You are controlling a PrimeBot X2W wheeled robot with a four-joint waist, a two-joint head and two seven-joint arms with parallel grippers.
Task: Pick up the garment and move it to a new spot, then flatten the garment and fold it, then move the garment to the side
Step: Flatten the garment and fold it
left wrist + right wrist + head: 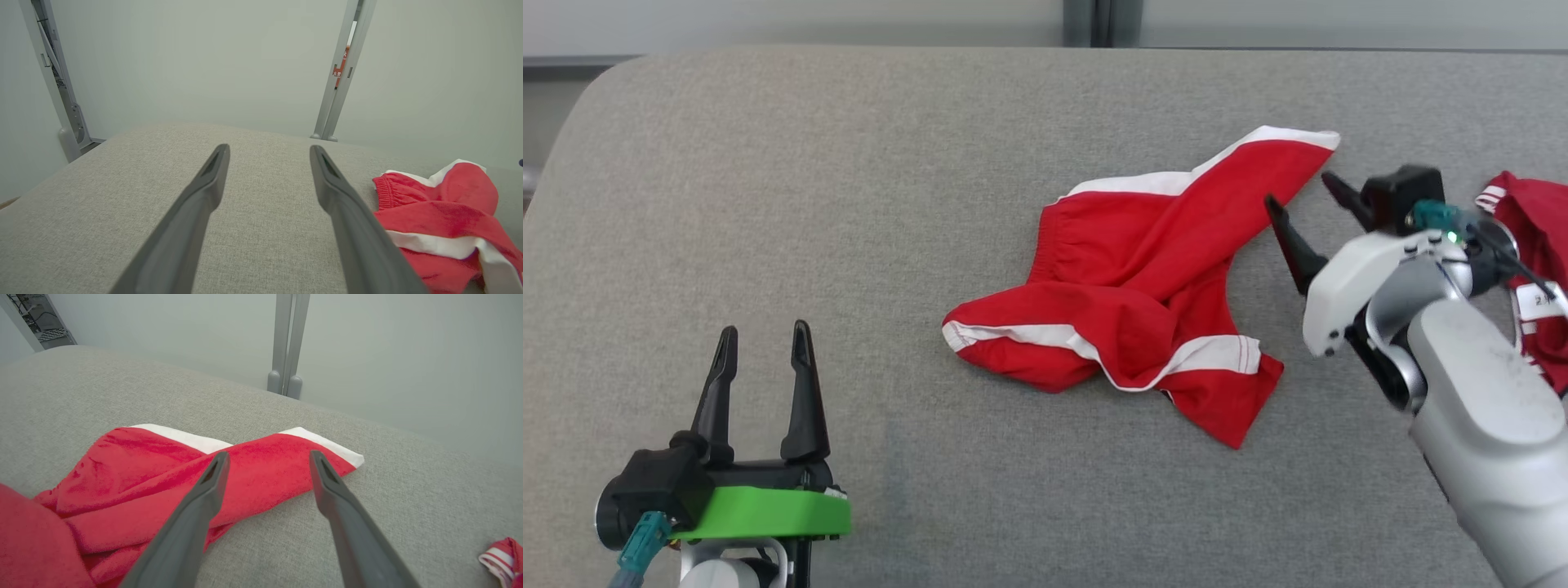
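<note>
a second red garment (1535,245) with white stripes and a white label lies at the right edge of the grey padded surface (849,204), partly hidden behind the right arm's pale wrist and well apart from the main piece. in the right wrist view its striped hem (500,557) shows at the lower right. a grey metal post (1098,20) stands against the pale wall beyond the far edge.

the garment (1135,278), red shorts with white trim, lies crumpled right of centre on the surface. its long axis runs on a diagonal from the near left to the far right, where one white-edged leg ends in a point. the other leg splays toward the near right, and the gathered waistband faces far left.

the right gripper (1298,188) hangs just beside the far-right leg, fingers spread and empty, aimed at the cloth. the left gripper (764,328) sits at the near left, fingers parted, holding nothing, well apart from the shorts.
</note>
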